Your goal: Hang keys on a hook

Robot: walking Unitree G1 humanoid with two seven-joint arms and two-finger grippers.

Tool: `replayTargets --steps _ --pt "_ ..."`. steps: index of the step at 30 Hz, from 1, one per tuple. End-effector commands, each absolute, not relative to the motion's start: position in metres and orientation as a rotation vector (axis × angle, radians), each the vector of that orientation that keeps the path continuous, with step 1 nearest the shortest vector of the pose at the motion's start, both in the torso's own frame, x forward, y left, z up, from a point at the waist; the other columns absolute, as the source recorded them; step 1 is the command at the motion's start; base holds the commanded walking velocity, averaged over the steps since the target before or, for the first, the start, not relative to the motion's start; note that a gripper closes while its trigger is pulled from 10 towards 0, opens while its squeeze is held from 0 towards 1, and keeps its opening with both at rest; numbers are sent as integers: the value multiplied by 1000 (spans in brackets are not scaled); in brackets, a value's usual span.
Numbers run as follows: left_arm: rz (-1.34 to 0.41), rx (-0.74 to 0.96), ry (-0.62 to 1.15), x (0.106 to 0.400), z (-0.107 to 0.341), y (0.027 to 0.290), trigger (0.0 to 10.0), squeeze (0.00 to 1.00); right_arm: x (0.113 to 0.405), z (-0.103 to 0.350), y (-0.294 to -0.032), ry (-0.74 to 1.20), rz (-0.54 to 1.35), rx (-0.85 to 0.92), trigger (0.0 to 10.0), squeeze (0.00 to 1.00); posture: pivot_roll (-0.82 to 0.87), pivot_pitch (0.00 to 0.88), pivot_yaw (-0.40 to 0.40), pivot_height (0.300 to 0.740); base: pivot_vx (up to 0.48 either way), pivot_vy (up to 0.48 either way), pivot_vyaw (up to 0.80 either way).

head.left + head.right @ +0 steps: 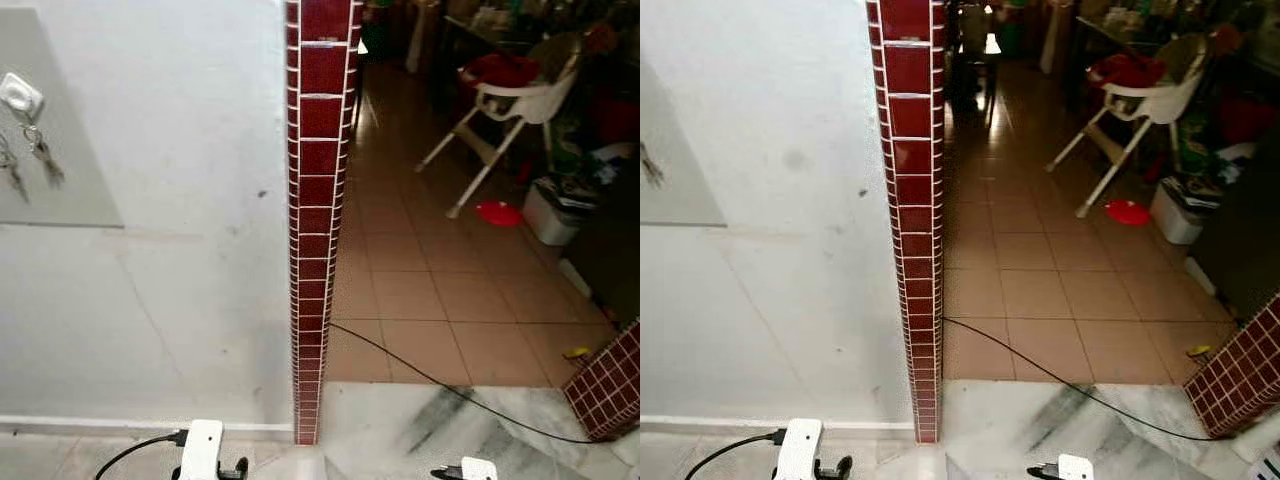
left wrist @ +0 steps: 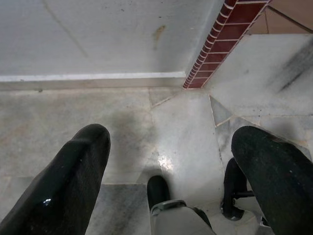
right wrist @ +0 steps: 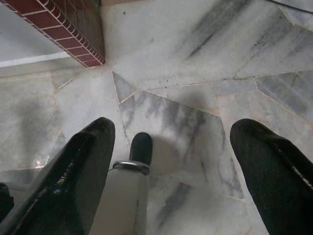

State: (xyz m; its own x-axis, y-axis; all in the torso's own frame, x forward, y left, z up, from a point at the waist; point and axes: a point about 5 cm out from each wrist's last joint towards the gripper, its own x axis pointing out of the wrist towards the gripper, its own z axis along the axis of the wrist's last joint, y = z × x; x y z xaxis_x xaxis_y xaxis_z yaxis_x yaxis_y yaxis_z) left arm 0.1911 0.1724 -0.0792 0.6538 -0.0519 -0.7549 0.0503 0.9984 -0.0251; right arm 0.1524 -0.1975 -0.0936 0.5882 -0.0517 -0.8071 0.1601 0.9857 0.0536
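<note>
Left eye view: the keys (image 1: 42, 158) hang blurred from a white hook (image 1: 20, 95) on a grey panel (image 1: 85, 190) at the frame's left edge, high on the white wall (image 1: 190, 250). A second bunch (image 1: 10, 172) beside them is cut off by the edge; teeth and rings cannot be made out. A red tiled column (image 1: 318, 200) ends the wall. To its right tan floor (image 1: 420, 300) opens toward a white high chair (image 1: 505, 110), a red dish (image 1: 498, 213) and dark clutter behind. A black cable (image 1: 430, 378) crosses from the column onto marble (image 1: 420, 430). The arms' white wrist parts barely poke in at the bottom.

Right eye view: the panel is mostly cut off at the left; a faint bit of key (image 1: 652, 168) shows. A low tiled corner (image 1: 1240, 375) stands at the right.

Left wrist view: the left gripper (image 2: 171, 171) hangs over grey marble, its two black fingers (image 2: 73, 181) spread wide with nothing between them. The column's foot (image 2: 215, 49) and a white skirting (image 2: 93, 77) lie ahead.

Right wrist view: the right gripper (image 3: 173, 166) also hangs over veined marble, fingers (image 3: 78, 171) wide apart and empty, the column's foot (image 3: 63, 29) near one corner.
</note>
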Motion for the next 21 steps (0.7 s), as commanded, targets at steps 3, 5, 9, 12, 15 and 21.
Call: replayTargets --steps 3,5,9,12,15,21 --pt "-49 0 860 192 -79 173 10000 0 152 -93 -200 939 -136 112 10000 0 -9 0 -24 740 0 0 0" --pt "-47 -8 860 192 -79 173 10000 0 152 -94 -200 941 -136 112 10000 0 -9 0 -24 740 0 0 0" --pt "-39 -25 869 191 -80 173 10000 0 152 -94 -200 942 -137 112 10000 0 -10 0 -24 740 0 246 0" --pt "-40 -22 869 191 -80 173 10000 0 152 -94 -200 942 -136 111 10000 0 -10 0 -24 740 0 476 0" --pt "-40 -19 870 191 -80 173 10000 0 152 -94 -200 942 -135 111 10000 0 -10 0 -24 740 0 462 0" --pt "-44 -6 871 191 -80 173 10000 0 152 -94 -200 943 -133 108 10000 0 -9 0 -26 740 0 0 0"
